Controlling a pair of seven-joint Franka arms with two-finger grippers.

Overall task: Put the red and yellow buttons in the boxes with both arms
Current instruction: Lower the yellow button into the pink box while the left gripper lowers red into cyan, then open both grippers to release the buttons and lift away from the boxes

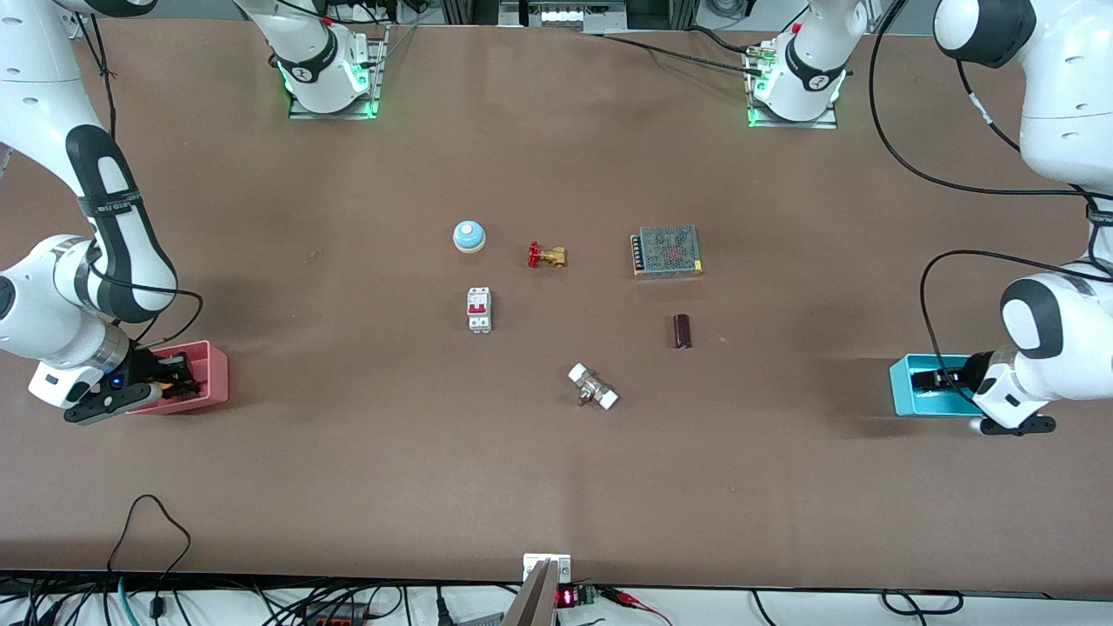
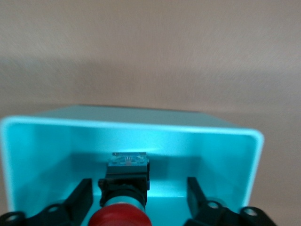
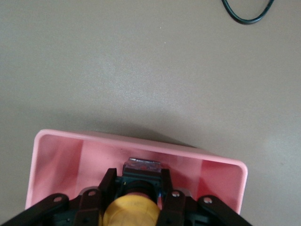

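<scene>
Over both boxes at the table's two ends, the arms are delivering their buttons.

At the left arm's end, the left gripper (image 2: 139,197) is sitting inside the cyan box (image 2: 42,136) with its jaws spread wide, and the red button (image 2: 123,207) is lying between them, apart from both fingers (image 2: 80,197), so it looks released. At the right arm's end, the right gripper (image 3: 136,190) is reaching into the pink box (image 3: 56,155), jaws pinching the yellow button (image 3: 130,211) by its dark base. My read: the right should be lowering until the base is nearly touching the floor before letting go, then lifting straight up so neither finger is clipping a thin wall or tipping the box.
</scene>
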